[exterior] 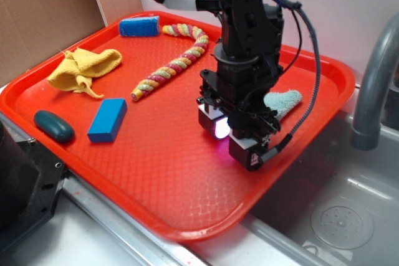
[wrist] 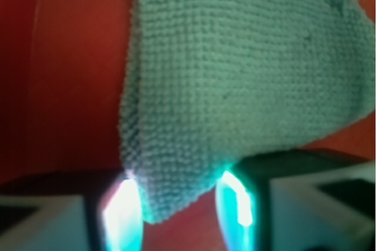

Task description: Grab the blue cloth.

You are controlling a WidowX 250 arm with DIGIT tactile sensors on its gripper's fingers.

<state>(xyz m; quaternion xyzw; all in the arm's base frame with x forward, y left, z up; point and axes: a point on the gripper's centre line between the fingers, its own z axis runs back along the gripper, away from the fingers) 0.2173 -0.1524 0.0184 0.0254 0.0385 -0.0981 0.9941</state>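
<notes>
Down low over the red tray hung the tool, black and pointing at the floor of the tray, with a pink glow at its tip. Held its two fingers apart, with one corner of the blue cloth poking down between them, as seen from the wrist. Not yet shut on anything, though the cloth corner looked close enough to pinch.

Lay flat on the tray, that blue cloth, soft and fuzzy, just behind the tool and toward the far right rim. Ran wide at the far end and thin at the near end, so the long way pointed straight at the tool. Probably needed only a small push down and a squeeze.

Farther off on the tray sat a blue block, a dark green oval thing, a yellow cloth, a striped twisted rope and another blue block. Stood well apart from the tool, all of them.

Past the tray: a grey metal sink, a grey faucet, brown cardboard at the back left.
</notes>
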